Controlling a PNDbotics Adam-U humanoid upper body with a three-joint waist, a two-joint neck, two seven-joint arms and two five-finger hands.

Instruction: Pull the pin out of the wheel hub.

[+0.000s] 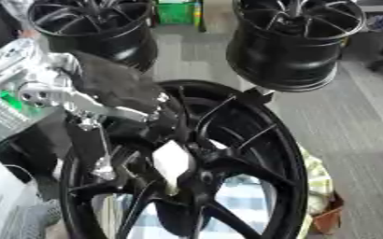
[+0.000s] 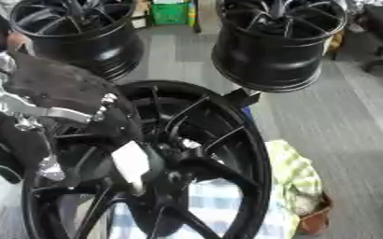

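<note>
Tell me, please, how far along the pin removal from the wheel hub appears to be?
Nothing looks finished yet. The left hand has reached in over the big black wheel, its fingers down among the spokes near the hub. I cannot make out the pin or whether the fingers hold it. Gripping it and pulling it free seem to remain. The right hand is not visible.

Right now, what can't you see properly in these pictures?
- The pin: a pale thing sits at the hub, but both views are too blurred to identify it.
- Left hand: fingers lost against the black wheel.
- Right hand: in neither view.
- Wheel's lower part: cut off by the bottom edge.
</note>
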